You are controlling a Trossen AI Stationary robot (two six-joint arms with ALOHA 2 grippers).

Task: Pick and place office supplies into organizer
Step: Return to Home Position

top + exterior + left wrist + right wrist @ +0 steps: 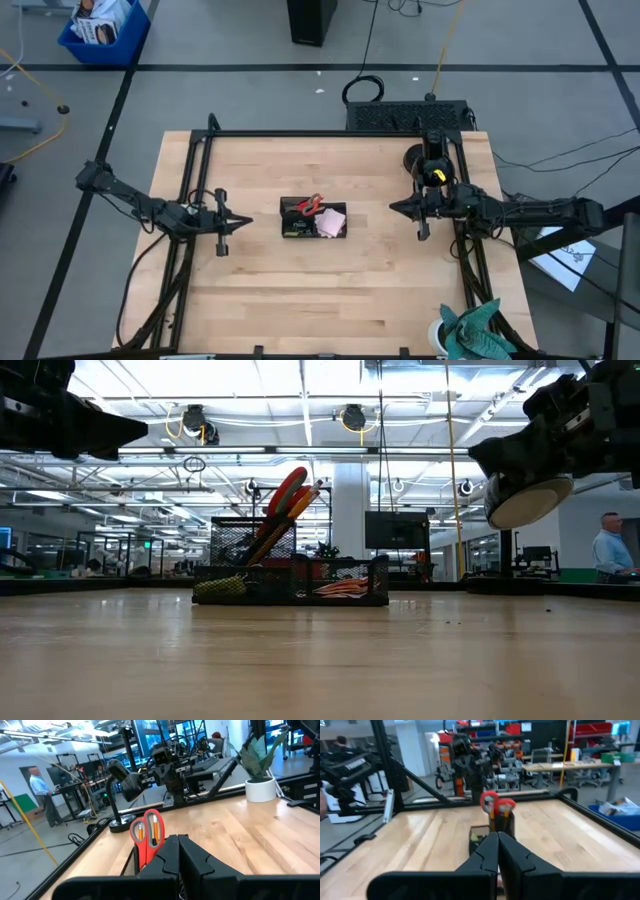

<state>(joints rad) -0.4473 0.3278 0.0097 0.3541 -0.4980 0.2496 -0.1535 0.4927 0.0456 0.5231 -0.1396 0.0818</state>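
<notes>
Step in hand, as I judge it: take both arms back to rest. The supplies appear stowed, so nothing remains to carry.

1. Location of the work. The small black mesh organizer tray (285,590) stands near the middle of the light wooden surface (300,300). The red-handled scissors (310,206) stand upright in it, handles up, and the pink sticky-note pad (331,222) lies in the compartment beside them. I see no loose supplies on the surface around the tray.

2. Claw state. My left claw (238,220) hangs above the surface to one side of the tray, pointing at it, well apart from it. Its two fingers are pressed together with nothing between them. My right claw (398,207) faces the tray from the opposite side, likewise apart from it, with its fingers together and empty. Neither claw touches the tray or the surface.

3. Procedure. Draw each arm straight back along its own line, away from the tray, and keep the height shown in the low view so no finger drags the wood. Do not sweep sideways: the scissor handles stand tall and could be tipped. On the right, mind the round black stand base (418,158) just beside the arm.
</notes>
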